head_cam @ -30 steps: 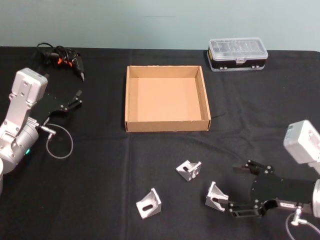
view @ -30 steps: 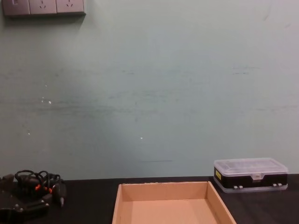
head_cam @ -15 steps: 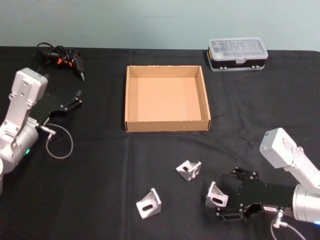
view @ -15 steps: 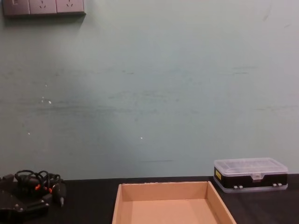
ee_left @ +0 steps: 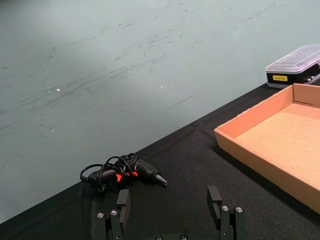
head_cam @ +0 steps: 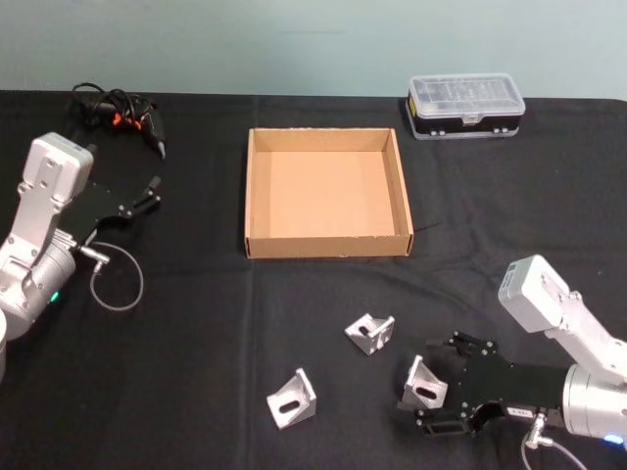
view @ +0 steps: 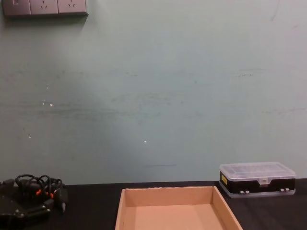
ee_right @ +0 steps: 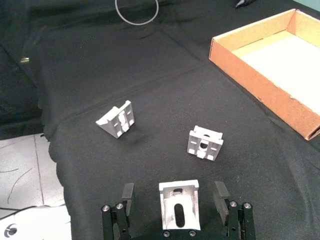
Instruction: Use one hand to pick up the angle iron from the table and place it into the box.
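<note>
Three silver angle irons lie on the black table (head_cam: 196,323) in front of the tan box (head_cam: 249,201). My right gripper (head_cam: 431,384) is low at the near right, open, its fingers on either side of the rightmost angle iron (head_cam: 422,383). The right wrist view shows this angle iron (ee_right: 179,202) between the open fingers (ee_right: 127,193) of the right gripper (ee_right: 174,193), with the other two (ee_right: 116,119) (ee_right: 205,142) lying farther off and the box wall (ee_right: 260,97) beyond. My left gripper (head_cam: 149,196) rests open at the far left, and in its wrist view the left gripper (ee_left: 169,200) holds nothing.
A clear-lidded black organiser case (head_cam: 465,106) stands behind the box at the right. A black tool with a coiled cable (head_cam: 122,116) lies at the back left. A thin wire loop (head_cam: 116,279) lies by the left arm.
My right gripper has come down and a little left until its open fingers sit on both sides of the rightmost angle iron. The left arm has not moved.
</note>
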